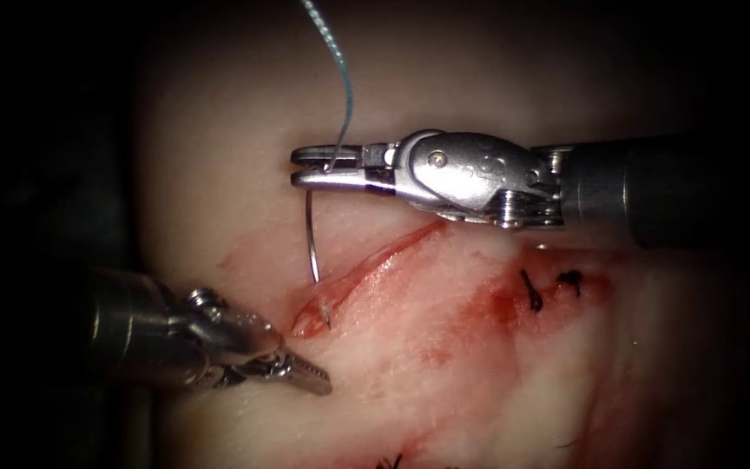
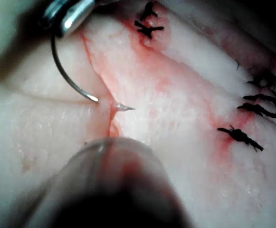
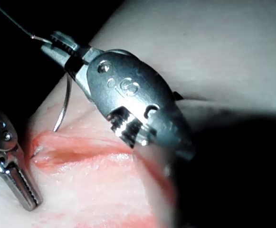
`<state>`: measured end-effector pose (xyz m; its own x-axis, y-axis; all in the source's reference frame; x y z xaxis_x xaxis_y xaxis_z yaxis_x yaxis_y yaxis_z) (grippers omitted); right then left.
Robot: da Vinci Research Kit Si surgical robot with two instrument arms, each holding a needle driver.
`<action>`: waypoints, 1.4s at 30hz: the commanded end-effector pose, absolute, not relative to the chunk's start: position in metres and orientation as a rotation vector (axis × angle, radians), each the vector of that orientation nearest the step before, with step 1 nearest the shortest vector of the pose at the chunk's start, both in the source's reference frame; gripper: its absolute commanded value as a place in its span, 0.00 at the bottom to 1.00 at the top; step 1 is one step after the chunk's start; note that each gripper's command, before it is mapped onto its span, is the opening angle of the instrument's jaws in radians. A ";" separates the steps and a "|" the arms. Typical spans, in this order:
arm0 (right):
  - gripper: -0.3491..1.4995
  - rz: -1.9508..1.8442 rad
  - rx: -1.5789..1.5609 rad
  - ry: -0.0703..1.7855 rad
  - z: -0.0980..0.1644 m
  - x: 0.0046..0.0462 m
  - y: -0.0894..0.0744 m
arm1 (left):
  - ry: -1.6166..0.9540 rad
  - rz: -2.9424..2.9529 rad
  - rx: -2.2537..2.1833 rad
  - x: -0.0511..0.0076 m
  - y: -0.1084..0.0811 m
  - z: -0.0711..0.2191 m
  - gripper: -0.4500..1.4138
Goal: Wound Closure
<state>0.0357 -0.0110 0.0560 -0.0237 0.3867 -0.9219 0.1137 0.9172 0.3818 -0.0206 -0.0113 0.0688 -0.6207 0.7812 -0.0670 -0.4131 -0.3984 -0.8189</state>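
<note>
Right gripper (image 1: pixel 310 167), a shiny steel needle driver reaching in from the right above the cut, is clamped on the thin curved steel needle (image 1: pixel 311 234) at its rear end, where the pale blue thread (image 1: pixel 343 82) joins it. From the closed jaws the needle hangs down and curves toward the tissue; it enters the pale pork tissue (image 1: pixel 219 156) just left of the cut, and its sharp tip (image 1: pixel 326 318) pokes out inside the open red cut (image 1: pixel 366 274) near the cut's left end. The left wrist view shows the same thing: the needle's body (image 2: pixel 64 71) dips into the surface and the point (image 2: pixel 124 108) stands free in the cut. The blue thread runs upward from the right gripper and out of view. Left gripper (image 1: pixel 310 375), a second steel needle driver, lies low on the left of the cut, near its left end, with its jaws together and nothing between them. Dark knotted stitches (image 1: pixel 533 293) sit in the red fluid (image 1: pixel 496 304) to the right, well apart from the needle
</note>
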 end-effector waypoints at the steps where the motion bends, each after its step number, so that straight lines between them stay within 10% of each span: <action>1: 0.00 0.237 0.416 1.582 0.056 0.0366 -0.011 | -1.037 2.063 -0.584 -0.0211 -0.012 0.069 0.26; 29: 0.00 0.555 0.835 1.299 0.060 0.0359 -0.013 | -1.016 2.050 -0.597 -0.0205 -0.010 0.068 0.46; 42: 0.00 0.684 0.926 1.269 0.061 0.0349 -0.012 | -0.941 2.334 -0.832 -0.0206 -0.007 0.063 0.33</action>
